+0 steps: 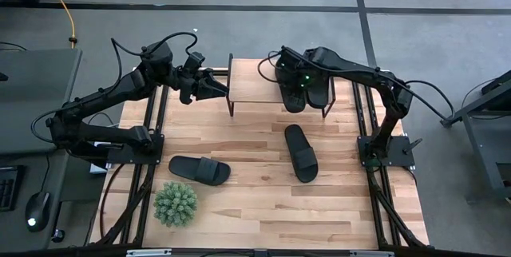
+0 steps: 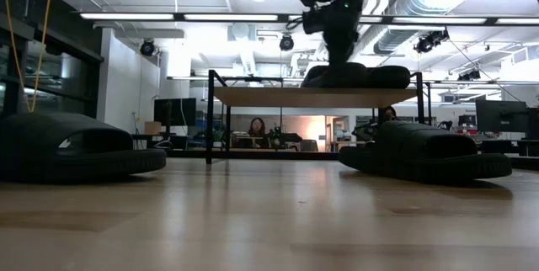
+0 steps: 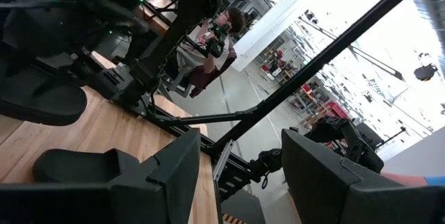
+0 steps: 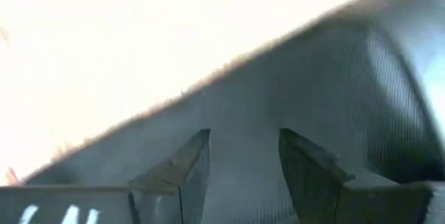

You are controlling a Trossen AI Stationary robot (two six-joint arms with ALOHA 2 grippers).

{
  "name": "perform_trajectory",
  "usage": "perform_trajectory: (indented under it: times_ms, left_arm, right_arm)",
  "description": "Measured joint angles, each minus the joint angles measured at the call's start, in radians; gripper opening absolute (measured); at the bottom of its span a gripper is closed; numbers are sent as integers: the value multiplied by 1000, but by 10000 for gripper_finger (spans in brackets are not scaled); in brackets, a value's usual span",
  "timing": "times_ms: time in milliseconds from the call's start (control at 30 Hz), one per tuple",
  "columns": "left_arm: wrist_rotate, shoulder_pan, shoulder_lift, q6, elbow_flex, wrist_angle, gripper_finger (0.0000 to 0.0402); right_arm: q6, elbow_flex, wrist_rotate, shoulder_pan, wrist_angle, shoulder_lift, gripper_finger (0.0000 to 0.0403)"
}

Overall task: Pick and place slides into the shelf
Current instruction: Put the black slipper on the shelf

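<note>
The shelf (image 1: 255, 89) stands at the table's far middle, seen in the low view as a plank on black legs (image 2: 278, 96). Two black slides (image 1: 291, 91) (image 1: 319, 89) lie side by side on its right half. My right gripper (image 4: 243, 137) points steeply down over them (image 1: 297, 77), open, its fingertips just above a slide's ribbed surface (image 4: 334, 78). Two more slides lie soles down on the table, one at near left (image 1: 200, 169) and one at centre right (image 1: 301, 152). My left gripper (image 3: 240, 144) hangs level and open at the shelf's left end (image 1: 215, 89), with nothing between its fingers. My right gripper comes from above at the slides on the shelf top (image 2: 354, 76), with its fingers (image 4: 188, 161) apart over the dark ribbed surface. Whether the fingertips touch that slide I cannot tell; nothing shows between the fingers.
A green potted plant (image 1: 176, 203) stands at the table's near left corner. Black frame rails run along both table sides (image 1: 152, 153) (image 1: 375, 161). Bare wood lies between the two loose slides and along the near edge. People sit in the room beyond the table (image 2: 255, 128).
</note>
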Motion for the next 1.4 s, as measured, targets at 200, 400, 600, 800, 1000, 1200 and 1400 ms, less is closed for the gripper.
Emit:
perform_trajectory:
  times_ms: [200, 400, 600, 800, 1000, 1200, 1400]
  left_arm:
    - [0, 0, 0, 0, 0, 0, 186]
    - [0, 0, 0, 3, 0, 0, 186]
    - [0, 0, 0, 19, 0, 0, 186]
    - [0, 0, 0, 19, 0, -1, 186]
    - [0, 0, 0, 19, 0, -1, 186]
    - [-8, 0, 0, 21, 0, -2, 186]
    - [-12, 0, 0, 22, 0, -2, 186]
  right_arm:
    - [-1, 0, -90, -9, 148, 0, 160]
    - [-1, 0, -107, -35, 253, 0, 160]
    - [0, 0, -138, -65, 285, 29, 160]
    - [2, 1, -142, -68, 295, 83, 160]
    - [15, 2, -120, -68, 302, 93, 160]
    - [-8, 41, -42, -70, 200, 93, 160]
    - [-11, 78, -13, -74, 147, 94, 160]
